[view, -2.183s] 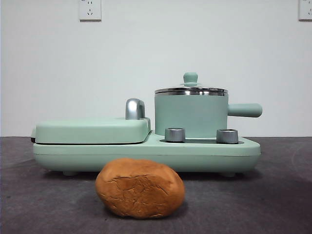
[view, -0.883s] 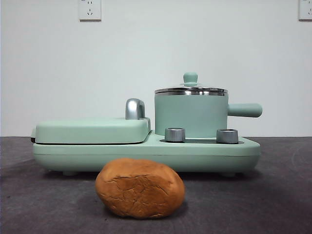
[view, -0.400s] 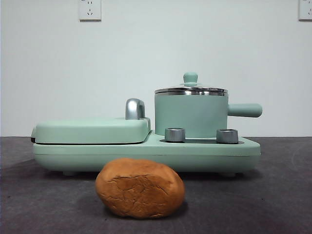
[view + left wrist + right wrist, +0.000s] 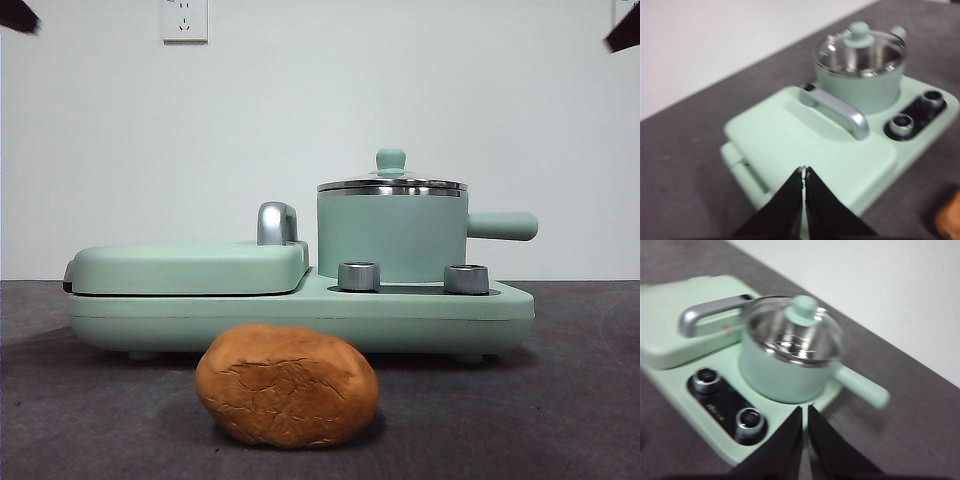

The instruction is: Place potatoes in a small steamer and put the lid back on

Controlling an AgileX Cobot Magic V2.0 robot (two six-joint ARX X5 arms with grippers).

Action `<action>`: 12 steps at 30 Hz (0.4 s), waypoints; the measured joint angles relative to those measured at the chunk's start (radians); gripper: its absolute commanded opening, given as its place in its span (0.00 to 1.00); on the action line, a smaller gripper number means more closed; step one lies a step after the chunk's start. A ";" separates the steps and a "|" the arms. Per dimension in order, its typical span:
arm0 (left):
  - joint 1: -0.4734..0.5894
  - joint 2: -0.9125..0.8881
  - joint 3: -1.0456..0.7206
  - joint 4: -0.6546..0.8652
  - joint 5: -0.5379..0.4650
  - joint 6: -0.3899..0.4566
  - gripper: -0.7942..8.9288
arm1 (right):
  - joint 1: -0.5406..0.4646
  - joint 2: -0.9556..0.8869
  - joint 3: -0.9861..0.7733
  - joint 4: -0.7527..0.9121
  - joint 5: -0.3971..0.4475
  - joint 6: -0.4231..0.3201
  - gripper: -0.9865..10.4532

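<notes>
The orange-brown potato (image 4: 287,386) lies on the dark table in front of the appliance; its edge shows in the left wrist view (image 4: 950,220). The small mint-green steamer pot (image 4: 392,238) stands on the appliance's right side, handle pointing right, with the glass lid (image 4: 391,181) on it. Pot (image 4: 785,371) and lid (image 4: 796,330) also show in the right wrist view, and the lid in the left wrist view (image 4: 858,47). My left gripper (image 4: 804,171) is shut, high above the grill plate. My right gripper (image 4: 804,410) is shut, high up to the right of the pot.
The mint-green appliance base (image 4: 300,315) carries a flat hinged grill plate (image 4: 188,268) with a chrome handle (image 4: 277,223) on the left, and two steel knobs (image 4: 359,276) in front of the pot. Black arm tips (image 4: 18,14) show at both top corners.
Black arm tips have come into the front view's top corners. The potato, pot and lid have not moved.
</notes>
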 measured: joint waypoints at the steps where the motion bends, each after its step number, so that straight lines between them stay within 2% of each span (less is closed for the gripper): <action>1: -0.020 0.024 0.002 0.000 0.000 0.010 0.09 | 0.024 0.016 0.000 0.008 0.000 -0.013 0.10; 6: -0.107 0.089 0.002 0.041 0.008 0.024 0.10 | 0.106 0.062 0.000 0.052 0.000 -0.032 0.11; 8: -0.130 0.093 0.002 0.067 0.012 0.024 0.19 | 0.121 0.070 0.000 0.065 -0.001 -0.027 0.16; 12: -0.163 0.093 0.005 0.141 0.013 -0.016 0.44 | 0.126 0.074 0.000 0.080 0.001 0.026 0.28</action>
